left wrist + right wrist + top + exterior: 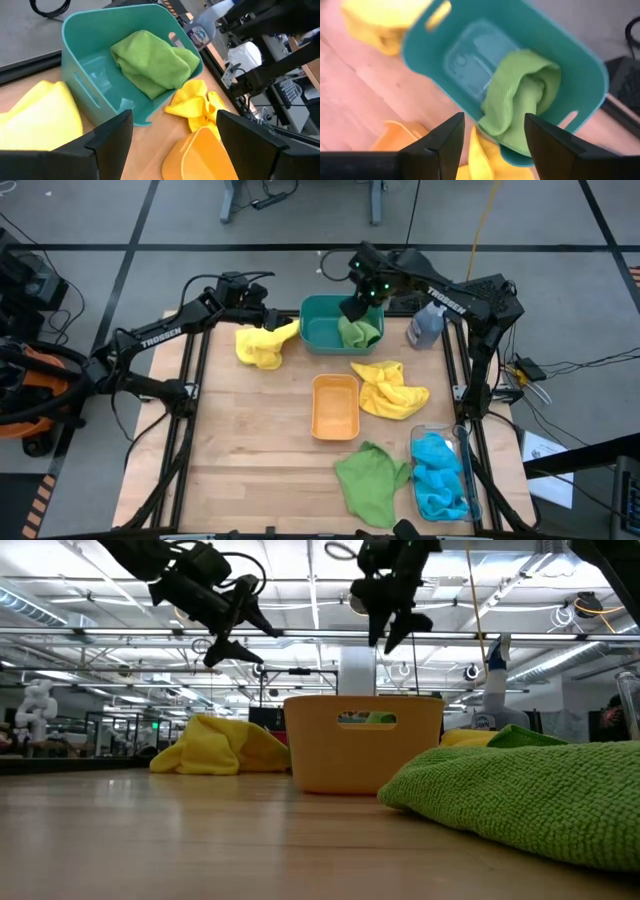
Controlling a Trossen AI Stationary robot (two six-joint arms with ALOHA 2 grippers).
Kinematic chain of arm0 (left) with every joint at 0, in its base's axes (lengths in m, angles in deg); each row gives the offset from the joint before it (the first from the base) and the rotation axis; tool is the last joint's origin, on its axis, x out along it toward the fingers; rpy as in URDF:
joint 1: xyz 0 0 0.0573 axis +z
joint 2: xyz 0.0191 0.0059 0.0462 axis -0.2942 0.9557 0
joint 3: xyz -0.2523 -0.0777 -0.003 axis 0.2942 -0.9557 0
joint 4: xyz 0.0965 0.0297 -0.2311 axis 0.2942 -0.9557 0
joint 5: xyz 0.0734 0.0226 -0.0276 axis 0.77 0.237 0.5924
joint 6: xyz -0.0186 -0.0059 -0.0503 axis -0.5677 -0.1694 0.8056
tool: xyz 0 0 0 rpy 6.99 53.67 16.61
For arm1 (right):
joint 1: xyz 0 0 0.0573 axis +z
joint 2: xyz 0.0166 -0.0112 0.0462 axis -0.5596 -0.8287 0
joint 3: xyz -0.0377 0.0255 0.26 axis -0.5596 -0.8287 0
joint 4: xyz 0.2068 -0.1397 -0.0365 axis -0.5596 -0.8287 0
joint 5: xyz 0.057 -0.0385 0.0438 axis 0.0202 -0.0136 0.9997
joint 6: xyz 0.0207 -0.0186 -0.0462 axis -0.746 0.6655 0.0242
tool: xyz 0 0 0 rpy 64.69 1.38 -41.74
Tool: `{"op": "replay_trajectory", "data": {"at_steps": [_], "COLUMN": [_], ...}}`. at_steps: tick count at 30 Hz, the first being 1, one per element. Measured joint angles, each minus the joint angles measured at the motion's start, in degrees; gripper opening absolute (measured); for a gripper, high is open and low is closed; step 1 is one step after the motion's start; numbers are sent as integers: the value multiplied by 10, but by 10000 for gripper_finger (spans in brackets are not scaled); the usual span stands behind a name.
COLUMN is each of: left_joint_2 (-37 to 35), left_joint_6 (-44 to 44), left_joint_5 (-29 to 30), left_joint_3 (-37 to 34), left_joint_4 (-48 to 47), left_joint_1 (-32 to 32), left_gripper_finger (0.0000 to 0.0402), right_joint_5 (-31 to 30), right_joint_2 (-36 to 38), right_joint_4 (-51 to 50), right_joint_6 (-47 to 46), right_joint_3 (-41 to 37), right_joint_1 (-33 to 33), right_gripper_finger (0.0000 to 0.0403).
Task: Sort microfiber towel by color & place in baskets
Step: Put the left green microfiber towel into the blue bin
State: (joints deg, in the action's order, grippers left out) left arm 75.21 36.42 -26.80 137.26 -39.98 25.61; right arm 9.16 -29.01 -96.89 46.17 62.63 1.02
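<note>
Wooden surface (pixel 250 450) carries 1 green towel (pixel 360 330) lying in the teal basket (pixel 322 320). Right pincer (pixel 357 308) hovers above it, fingers parted, empty. Left pincer (pixel 262 315), open and empty, hangs over a yellow towel (pixel 262 345). Spray bottle (pixel 426 326) stands beside the basket.
</note>
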Motion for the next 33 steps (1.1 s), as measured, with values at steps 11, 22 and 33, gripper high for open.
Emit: {"op": "replay_trajectory", "data": {"at_steps": [11,22,33], "left_joint_2": [29,27,27], "left_joint_6": [-10,33,82], "left_joint_5": [-17,-29,-36], "left_joint_3": [-1,-1,-1], "left_joint_4": [29,24,25], "left_joint_1": [0,-11,-59], "left_gripper_finger": [293,293,293], "right_joint_5": [-56,-27,-105], "right_joint_2": [-4,-5,10], "right_joint_4": [12,189,207], "right_joint_6": [31,44,29], "right_joint_3": [-18,-251,-285], "right_joint_1": [-2,-19,-40], "right_gripper_finger": [132,6,2]}}
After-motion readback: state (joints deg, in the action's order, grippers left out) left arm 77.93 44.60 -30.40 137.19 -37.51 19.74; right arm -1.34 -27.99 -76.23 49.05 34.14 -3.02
